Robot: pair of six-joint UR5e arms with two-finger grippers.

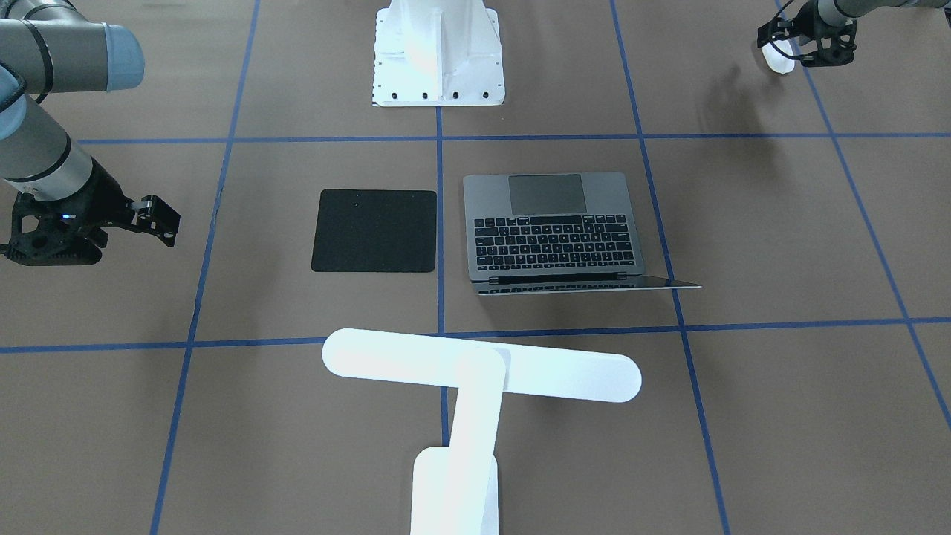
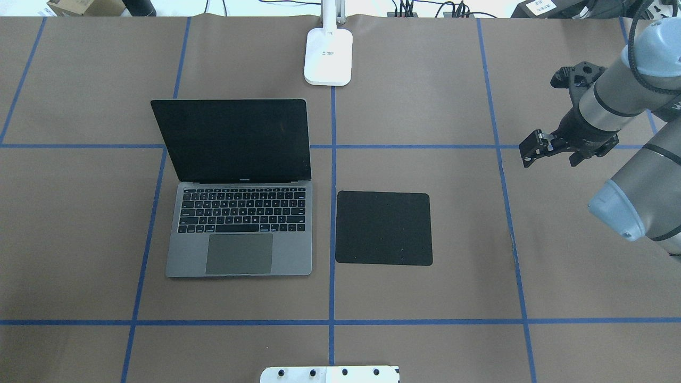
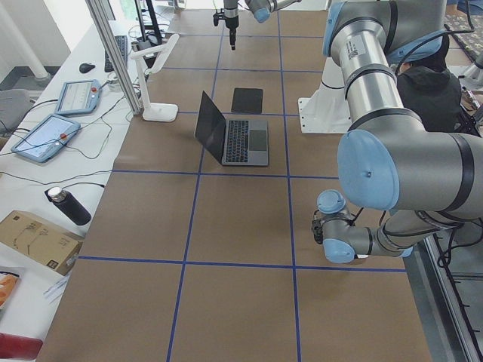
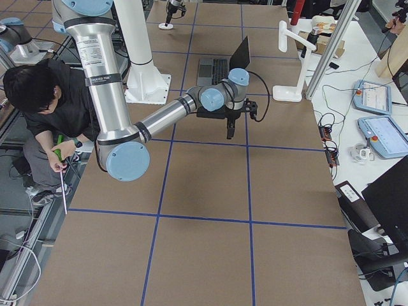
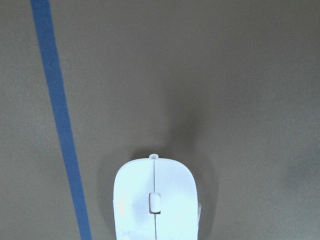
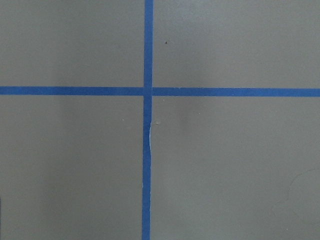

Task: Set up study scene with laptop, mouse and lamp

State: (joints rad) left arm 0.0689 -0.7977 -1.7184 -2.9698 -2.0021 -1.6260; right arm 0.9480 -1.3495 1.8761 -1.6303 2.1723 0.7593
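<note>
The laptop lies open left of the table's centre, its dark screen upright; it also shows in the front view. The white lamp stands on the side far from the robot, its bar head hanging over the table; its base shows in the overhead view. My left gripper is at the near-robot corner, open above the white mouse, which is on the table; the left wrist view shows the mouse on bare brown surface. My right gripper is open and empty, right of the pad.
A flat black square pad lies right beside the laptop. The white bolted pedestal stands at the robot's side. Blue tape lines grid the brown table. A person crouches beside the table.
</note>
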